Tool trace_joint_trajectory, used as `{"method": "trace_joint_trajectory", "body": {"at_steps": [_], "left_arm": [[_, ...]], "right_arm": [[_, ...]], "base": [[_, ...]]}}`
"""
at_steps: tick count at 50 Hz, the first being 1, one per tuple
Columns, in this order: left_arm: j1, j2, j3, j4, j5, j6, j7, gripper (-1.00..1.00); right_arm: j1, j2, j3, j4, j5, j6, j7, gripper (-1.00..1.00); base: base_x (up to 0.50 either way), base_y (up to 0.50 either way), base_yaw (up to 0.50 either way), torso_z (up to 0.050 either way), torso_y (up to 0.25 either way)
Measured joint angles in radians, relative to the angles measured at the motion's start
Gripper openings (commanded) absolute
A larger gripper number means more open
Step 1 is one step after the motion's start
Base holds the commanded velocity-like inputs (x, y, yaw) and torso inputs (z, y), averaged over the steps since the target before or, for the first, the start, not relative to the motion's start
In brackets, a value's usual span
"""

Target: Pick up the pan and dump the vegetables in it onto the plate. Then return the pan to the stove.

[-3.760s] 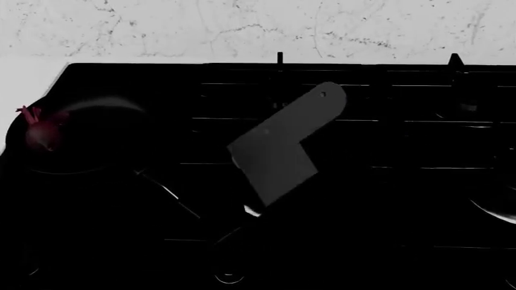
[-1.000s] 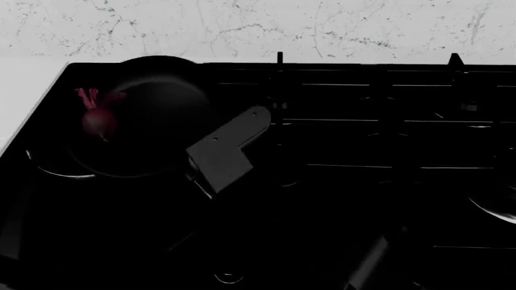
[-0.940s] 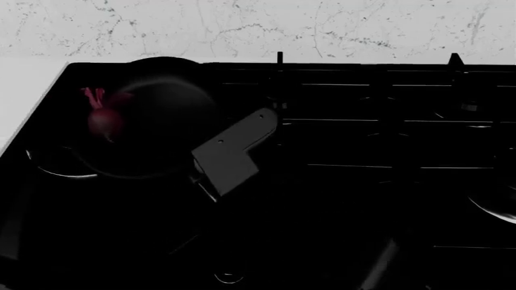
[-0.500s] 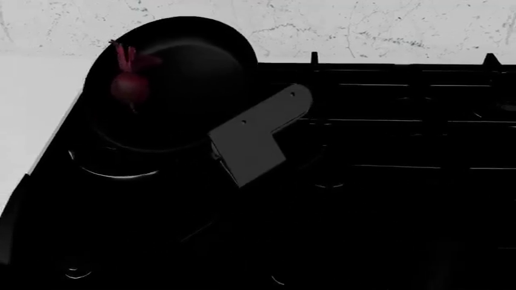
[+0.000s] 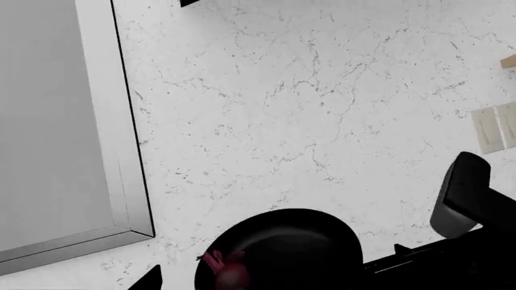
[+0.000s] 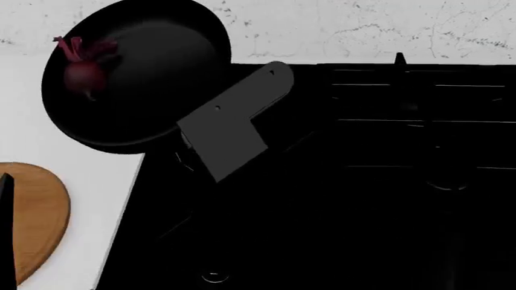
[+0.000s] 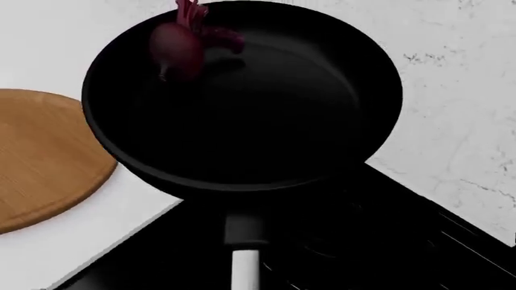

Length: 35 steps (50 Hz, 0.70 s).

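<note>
The black pan [image 6: 141,78] hangs in the air over the stove's [image 6: 363,181] left edge and the white counter, tilted a little. The dark red vegetable [image 6: 83,74] lies against its far left wall, also seen as the vegetable [image 7: 177,48] in the right wrist view. The pan's handle [image 7: 246,232] runs straight back into my right gripper [image 7: 246,260], which is shut on it; its dark fingers blend into the stove. The wooden plate [image 6: 32,217] lies on the counter, below and left of the pan. My left gripper's jaws do not show clearly.
A grey link of the right arm [image 6: 229,130] crosses the stove's left burner. White marbled wall [image 6: 363,27] stands behind the stove. A dark sliver [image 6: 6,229] overlaps the plate at the left edge. A grey window frame [image 5: 113,121] shows in the left wrist view.
The pan has risen and travelled left, from over the left burner to past the stove's edge, carrying the vegetable. The head view has swung left, bringing the plate into sight.
</note>
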Motion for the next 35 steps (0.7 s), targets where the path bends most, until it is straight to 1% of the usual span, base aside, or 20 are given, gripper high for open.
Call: {"method": "trace_joint_trajectory", "body": {"at_steps": [14, 20, 27, 35], "left_arm": [[-0.32, 0.008, 0.379, 0.0, 0.037, 0.084, -0.062, 1.0], [-0.428, 0.021, 0.515, -0.001, 0.054, 0.113, -0.09, 1.0], [-0.497, 0.03, 0.613, -0.005, 0.071, 0.137, -0.112, 1.0], [-0.533, 0.031, 0.676, -0.009, 0.088, 0.154, -0.122, 1.0]], "right_arm": [[0.017, -0.001, 0.001, -0.02, 0.001, 0.01, 0.009, -1.0], [0.016, -0.013, -0.003, 0.005, -0.007, 0.016, 0.001, -1.0], [0.019, -0.058, -0.03, 0.066, -0.025, 0.029, -0.034, -1.0], [0.044, -0.123, -0.097, 0.136, -0.085, 0.085, -0.03, -1.0]], "base": [[0.0, 0.5, 0.0, 0.001, 0.005], [0.0, 0.5, 0.0, 0.0, 0.005], [0.0, 0.0, 0.0, 0.001, 0.005], [0.0, 0.0, 0.0, 0.001, 0.005]]}}
